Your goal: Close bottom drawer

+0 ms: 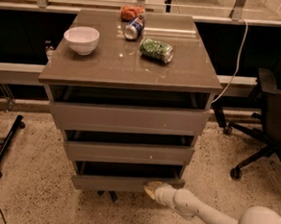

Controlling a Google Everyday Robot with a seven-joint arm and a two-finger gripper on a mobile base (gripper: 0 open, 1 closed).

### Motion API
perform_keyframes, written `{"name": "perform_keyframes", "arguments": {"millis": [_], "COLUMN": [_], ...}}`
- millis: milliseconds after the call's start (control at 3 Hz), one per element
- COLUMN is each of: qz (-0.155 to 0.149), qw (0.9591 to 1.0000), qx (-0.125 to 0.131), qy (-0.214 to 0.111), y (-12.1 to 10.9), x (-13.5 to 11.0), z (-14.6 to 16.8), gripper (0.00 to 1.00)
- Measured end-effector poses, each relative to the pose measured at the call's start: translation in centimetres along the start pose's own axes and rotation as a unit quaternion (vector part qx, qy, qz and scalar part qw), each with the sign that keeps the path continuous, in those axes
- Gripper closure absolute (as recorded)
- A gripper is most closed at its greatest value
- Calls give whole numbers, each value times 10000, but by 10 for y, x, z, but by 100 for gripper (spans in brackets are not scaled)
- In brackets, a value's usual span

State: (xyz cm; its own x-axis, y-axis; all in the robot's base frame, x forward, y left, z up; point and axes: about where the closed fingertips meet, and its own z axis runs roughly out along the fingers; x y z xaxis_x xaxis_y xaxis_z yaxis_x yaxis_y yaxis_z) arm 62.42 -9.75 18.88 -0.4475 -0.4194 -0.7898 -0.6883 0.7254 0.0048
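My fingers (151,189), lower centre, sit against the bottom drawer (121,182) front to shove it in; their spread I cannot tell

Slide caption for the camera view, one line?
Robot's claw at the right end of the partly open bottom drawer front.

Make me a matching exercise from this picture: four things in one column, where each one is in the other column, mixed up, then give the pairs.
Things:
1. white bowl
2. green can
3. gripper
4. office chair

Places:
A. on the floor, right of the cabinet
B. at the right end of the bottom drawer front
C. left side of the cabinet's top
D. on the cabinet's top, right of the middle

Pairs: 1-C, 2-D, 3-B, 4-A
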Motion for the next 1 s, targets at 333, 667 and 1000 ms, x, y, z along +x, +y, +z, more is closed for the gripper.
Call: {"name": "perform_keyframes", "arguments": {"millis": [333,667,1000], "qz": [-1,0,0], "qw": [10000,10000,10000], "qx": [-12,-18,-18], "qy": [-1,-1,-1], "y": [1,2,2], "x": [0,0,0], "z": [1,1,2], "gripper": [5,0,0]}}
